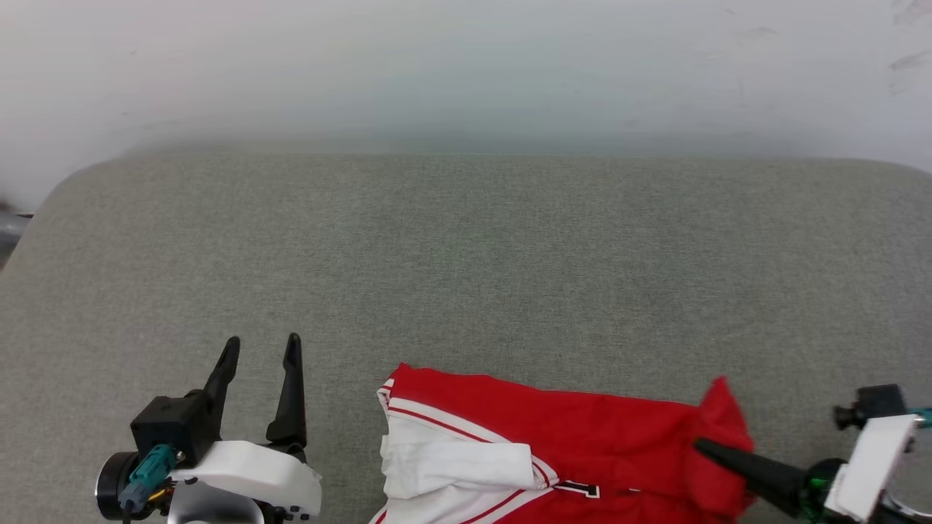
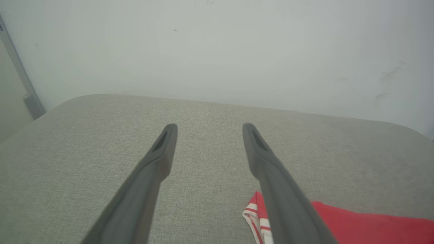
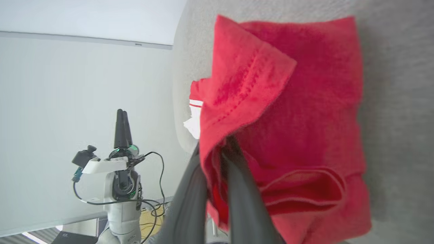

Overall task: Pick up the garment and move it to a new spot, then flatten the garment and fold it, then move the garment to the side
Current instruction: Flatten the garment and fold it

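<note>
Corner of the garment (image 1: 582, 437) clamped by the right gripper (image 1: 703, 445); left gripper (image 1: 263, 349) held open, empty.
The closed fingers (image 3: 242, 196) are buried at the tips in red cloth; the garment is laid crosswise at the near edge of a grey woven cushion (image 1: 466, 255), striped end toward the left gripper, a pale wall (image 1: 466, 65) behind; its near part is cut off.

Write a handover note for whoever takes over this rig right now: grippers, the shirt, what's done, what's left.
Left gripper: open, empty, above the grey woven fabric surface.
Right gripper: shut on a raised fold at the right end of the soft red jersey shirt with white sleeves.
Shirt lies partly folded at the surface's near edge.
Done: grasp, move, flatten, part of the fold. Left, apparently: finish the fold, set aside.
</note>
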Robot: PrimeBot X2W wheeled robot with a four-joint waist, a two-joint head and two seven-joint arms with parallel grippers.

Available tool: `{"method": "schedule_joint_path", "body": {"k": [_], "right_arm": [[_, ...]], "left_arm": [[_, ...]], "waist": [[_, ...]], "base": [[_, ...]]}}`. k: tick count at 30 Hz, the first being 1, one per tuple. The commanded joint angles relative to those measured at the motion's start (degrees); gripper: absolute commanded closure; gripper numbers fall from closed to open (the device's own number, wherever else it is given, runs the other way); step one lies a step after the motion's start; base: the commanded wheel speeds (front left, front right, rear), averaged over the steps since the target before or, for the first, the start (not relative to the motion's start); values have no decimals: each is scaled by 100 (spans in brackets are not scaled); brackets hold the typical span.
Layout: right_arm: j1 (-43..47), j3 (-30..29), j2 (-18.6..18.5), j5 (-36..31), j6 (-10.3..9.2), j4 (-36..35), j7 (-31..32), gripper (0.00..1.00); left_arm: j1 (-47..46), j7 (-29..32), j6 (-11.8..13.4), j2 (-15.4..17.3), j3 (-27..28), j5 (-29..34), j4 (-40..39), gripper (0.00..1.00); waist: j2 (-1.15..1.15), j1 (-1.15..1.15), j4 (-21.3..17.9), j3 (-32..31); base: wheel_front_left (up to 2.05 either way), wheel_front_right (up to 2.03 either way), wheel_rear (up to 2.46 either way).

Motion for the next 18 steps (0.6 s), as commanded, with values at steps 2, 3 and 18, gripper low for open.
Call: {"method": "schedule_joint_path", "body": {"k": [2,3,18], "right_arm": [[9,301,42,452,-3,99,-51,100],[23,462,42,638,-3,134,-90,100],[-540,2995,32,1872,-3,106,-1307,100]], "left_arm": [[-76,-24,-27,-25,-28,31,13,0],[-100,-25,-33,-42,-37,30,24,0],[-578,-184,-294,-345,-71,90,222,0]], "waist": [[0,0,90,29],[0,0,129,47],[0,0,759,821]], "base": [[0,0,0],[0,0,0],[0,0,0]]}}
